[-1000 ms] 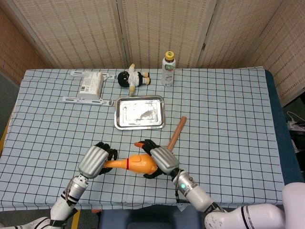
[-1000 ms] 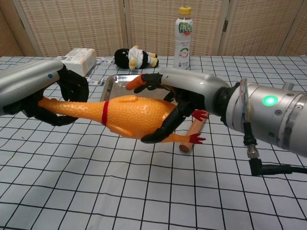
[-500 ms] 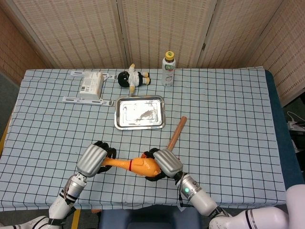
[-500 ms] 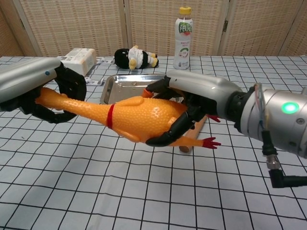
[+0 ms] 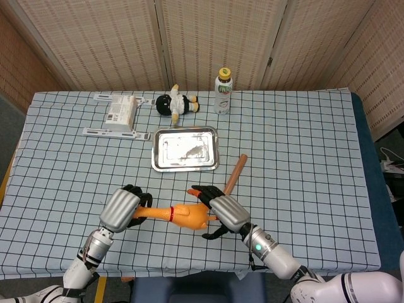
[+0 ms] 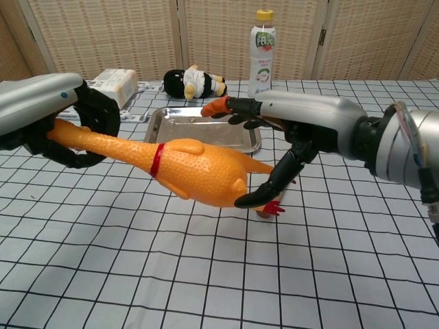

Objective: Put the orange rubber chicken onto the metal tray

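The orange rubber chicken (image 5: 182,215) (image 6: 204,177) hangs with its rear end sloping down above the checked cloth near the table's front edge. My left hand (image 5: 122,209) (image 6: 75,120) grips its thin neck end, just beyond the red band. At its fat rear end is my right hand (image 5: 225,212) (image 6: 297,132), fingers spread wide. Only the thumb touches the body's underside, and the other fingers stand off above it. The metal tray (image 5: 170,153) (image 6: 180,118) lies flat beyond the chicken, toward the table's middle, with nothing on it.
A wooden stick (image 5: 234,175) lies slantwise right of the tray, just behind my right hand. Along the far edge stand a drink bottle (image 5: 223,83) (image 6: 263,53), a black-and-white plush toy (image 5: 176,103) (image 6: 194,83) and a white box (image 5: 121,111) (image 6: 111,83).
My right hand has let go of the chicken's body and spread its fingers. The chicken has stayed about where it was, still held by my left hand.
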You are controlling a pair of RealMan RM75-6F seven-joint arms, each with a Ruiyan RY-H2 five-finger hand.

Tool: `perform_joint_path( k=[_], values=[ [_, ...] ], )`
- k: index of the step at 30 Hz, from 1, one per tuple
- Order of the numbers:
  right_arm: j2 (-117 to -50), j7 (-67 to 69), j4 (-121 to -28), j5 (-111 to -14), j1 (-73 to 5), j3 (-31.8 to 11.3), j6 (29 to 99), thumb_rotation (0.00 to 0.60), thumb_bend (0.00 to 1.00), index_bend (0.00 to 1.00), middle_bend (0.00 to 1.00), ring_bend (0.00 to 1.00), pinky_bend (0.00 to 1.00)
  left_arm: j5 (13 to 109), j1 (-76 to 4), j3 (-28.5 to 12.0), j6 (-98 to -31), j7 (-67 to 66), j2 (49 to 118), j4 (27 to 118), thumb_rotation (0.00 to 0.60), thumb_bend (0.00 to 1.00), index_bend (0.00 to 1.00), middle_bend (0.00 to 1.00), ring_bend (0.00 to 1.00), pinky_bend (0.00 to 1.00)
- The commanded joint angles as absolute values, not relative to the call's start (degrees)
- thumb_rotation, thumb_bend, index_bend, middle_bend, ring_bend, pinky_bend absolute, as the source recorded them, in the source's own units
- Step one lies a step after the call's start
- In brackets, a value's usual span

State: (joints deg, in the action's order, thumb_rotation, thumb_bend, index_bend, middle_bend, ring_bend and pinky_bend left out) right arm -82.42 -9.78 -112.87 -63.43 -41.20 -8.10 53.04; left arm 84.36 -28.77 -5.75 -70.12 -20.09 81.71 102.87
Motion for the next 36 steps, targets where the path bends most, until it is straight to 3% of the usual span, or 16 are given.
perform_joint_path(
  k=[1, 4, 5, 6, 8, 11, 13, 15, 18, 26, 29, 30, 31, 33, 34, 36],
  values=[
    [-83.48, -9.84, -112.14, -62.72, -41.47, -8.00, 52.90, 0.600, 0.09, 0.00, 0.00, 0.00, 0.00, 84.37, -28.91, -5.77, -70.03, -20.30, 81.72, 103.26, 0.600, 0.69, 0.85, 0.66, 0.46, 0.44],
    [-85.33, -10.34, -111.35, -60.97, -41.73, -8.31, 53.53, 0.600, 0.09, 0.00, 0.00, 0.00, 0.05, 84.30, -29.04, -5.79, -69.96, -20.60, 81.86, 103.61, 0.600, 0.70, 0.85, 0.66, 0.46, 0.44],
    [-85.98, -10.66, -111.16, -60.52, -41.71, -8.53, 54.21, 0.600, 0.09, 0.02, 0.01, 0.01, 0.12, 84.27, -29.08, -5.80, -69.95, -20.69, 81.90, 103.67, 0.600, 0.70, 0.85, 0.66, 0.46, 0.44],
    [-86.54, -10.84, -111.07, -60.16, -41.73, -8.58, 54.49, 0.600, 0.09, 0.08, 0.06, 0.08, 0.28, 84.24, -29.09, -5.81, -69.97, -20.76, 81.91, 103.75, 0.600, 0.70, 0.85, 0.66, 0.46, 0.44],
    [-86.81, -10.47, -111.40, -58.75, -42.01, -8.59, 53.68, 0.600, 0.11, 0.29, 0.25, 0.29, 0.58, 84.21, -29.10, -5.85, -70.06, -20.83, 81.85, 103.90, 0.600, 0.70, 0.85, 0.66, 0.46, 0.44],
    [-87.49, -10.85, -111.07, -58.41, -42.06, -8.69, 54.35, 0.600, 0.17, 0.61, 0.47, 0.52, 0.82, 84.17, -29.06, -5.97, -70.28, -20.70, 81.64, 104.06, 0.600, 0.70, 0.85, 0.66, 0.46, 0.44],
    [-88.12, -10.90, -110.90, -58.76, -41.80, -8.78, 55.37, 0.600, 0.24, 0.81, 0.60, 0.67, 0.97, 84.09, -29.04, -6.03, -70.35, -20.43, 81.50, 104.09, 0.600, 0.70, 0.85, 0.66, 0.46, 0.44],
    [-88.40, -10.95, -110.88, -58.77, -41.52, -8.77, 56.09, 0.600, 0.30, 0.95, 0.71, 0.77, 1.00, 84.00, -29.05, -6.05, -70.32, -20.23, 81.35, 104.11, 0.600, 0.70, 0.85, 0.66, 0.46, 0.44],
    [-88.19, -11.49, -110.96, -59.85, -41.22, -8.65, 57.10, 0.600, 0.35, 1.00, 0.77, 0.85, 1.00, 83.88, -29.12, -6.16, -70.30, -20.30, 81.10, 104.07, 0.600, 0.70, 0.85, 0.66, 0.46, 0.44],
    [-87.06, -10.95, -111.51, -61.72, -40.45, -8.13, 57.57, 0.600, 0.40, 1.00, 0.78, 0.92, 1.00, 82.47, -29.59, -6.78, -69.54, -20.04, 80.65, 104.50, 0.600, 0.70, 0.85, 0.66, 0.46, 0.44],
    [-86.75, -9.27, -111.43, -62.72, -40.02, -7.80, 57.05, 0.600, 0.39, 0.90, 0.73, 0.79, 0.96, 82.46, -29.66, -6.69, -69.53, -20.31, 80.67, 104.54, 0.600, 0.70, 0.85, 0.66, 0.46, 0.44],
    [-85.75, -8.72, -111.61, -62.74, -40.28, -7.40, 55.51, 0.600, 0.36, 0.68, 0.59, 0.62, 0.82, 82.47, -29.67, -6.68, -69.56, -20.37, 80.66, 104.56, 0.600, 0.70, 0.85, 0.66, 0.46, 0.44],
    [-84.23, -8.15, -111.89, -62.09, -40.85, -7.16, 53.24, 0.600, 0.31, 0.39, 0.37, 0.38, 0.60, 82.55, -29.71, -6.73, -69.64, -20.52, 80.61, 104.51, 0.600, 0.70, 0.85, 0.66, 0.46, 0.44],
    [-82.19, -7.34, -111.95, -62.26, -41.58, -7.31, 50.96, 0.600, 0.22, 0.03, 0.05, 0.06, 0.17, 82.55, -29.79, -6.94, -69.77, -20.67, 80.37, 104.45, 0.600, 0.70, 0.85, 0.66, 0.46, 0.44],
    [-81.47, -6.52, -111.95, -63.56, -41.40, -7.52, 51.04, 0.600, 0.18, 0.00, 0.00, 0.00, 0.05, 82.32, -29.83, -7.21, -69.84, -20.51, 80.16, 104.53, 0.600, 0.70, 0.85, 0.66, 0.46, 0.44],
    [-81.03, -5.04, -111.88, -66.57, -40.40, -7.49, 52.52, 0.600, 0.13, 0.00, 0.00, 0.00, 0.00, 81.76, -29.90, -7.60, -69.74, -20.03, 79.72, 104.69, 0.600, 0.70, 0.85, 0.66, 0.46, 0.44]
  ],
)
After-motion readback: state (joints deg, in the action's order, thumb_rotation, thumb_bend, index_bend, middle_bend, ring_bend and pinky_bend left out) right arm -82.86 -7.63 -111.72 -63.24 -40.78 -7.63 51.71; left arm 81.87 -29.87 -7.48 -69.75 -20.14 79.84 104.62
